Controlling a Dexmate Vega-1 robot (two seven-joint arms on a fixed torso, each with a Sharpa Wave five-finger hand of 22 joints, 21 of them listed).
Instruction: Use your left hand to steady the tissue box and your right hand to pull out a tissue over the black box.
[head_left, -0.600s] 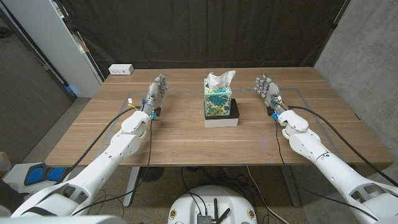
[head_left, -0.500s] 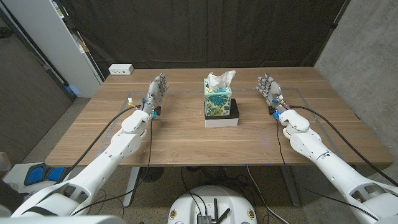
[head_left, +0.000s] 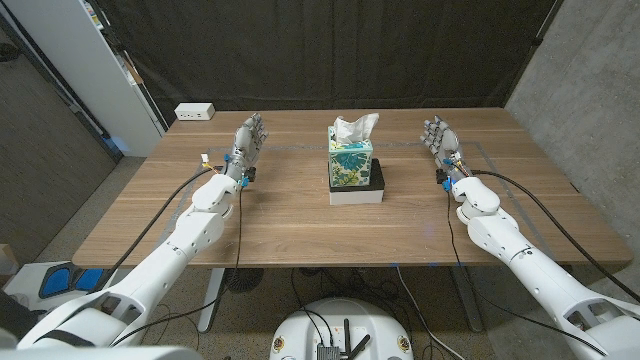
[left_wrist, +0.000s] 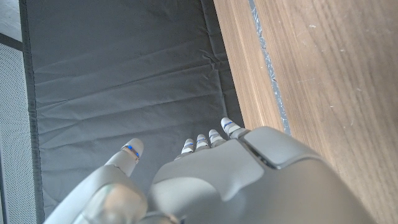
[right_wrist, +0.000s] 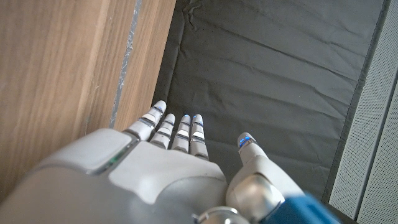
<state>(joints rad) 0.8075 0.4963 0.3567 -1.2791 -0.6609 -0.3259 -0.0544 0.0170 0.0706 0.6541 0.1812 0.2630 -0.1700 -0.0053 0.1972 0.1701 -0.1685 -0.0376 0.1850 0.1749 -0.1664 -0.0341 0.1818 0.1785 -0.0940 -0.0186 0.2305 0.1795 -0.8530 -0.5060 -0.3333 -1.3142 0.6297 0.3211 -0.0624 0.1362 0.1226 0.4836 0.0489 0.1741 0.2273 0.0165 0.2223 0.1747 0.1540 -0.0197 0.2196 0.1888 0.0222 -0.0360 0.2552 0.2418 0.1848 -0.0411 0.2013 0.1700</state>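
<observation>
A teal patterned tissue box (head_left: 351, 161) stands at the table's middle with a white tissue (head_left: 354, 127) sticking out of its top. It sits on a low box (head_left: 358, 189) that is black on top with a white front. My left hand (head_left: 248, 142) is well to the left of the tissue box, fingers apart and holding nothing; its palm (left_wrist: 249, 180) shows in the left wrist view. Off to the right of the box is my right hand (head_left: 441, 140), open too, with its palm (right_wrist: 143, 180) in the right wrist view.
A white power strip (head_left: 194, 112) lies at the table's far left corner. A black curtain (head_left: 330, 50) hangs behind the table. A white cabinet (head_left: 90, 70) stands to the left and a grey wall (head_left: 590, 90) to the right. Tape lines (left_wrist: 264, 56) mark the wooden table (head_left: 300, 220).
Both hands have moved a little outward and toward the table's far side, away from the tissue box. The box and tissue have not moved.
</observation>
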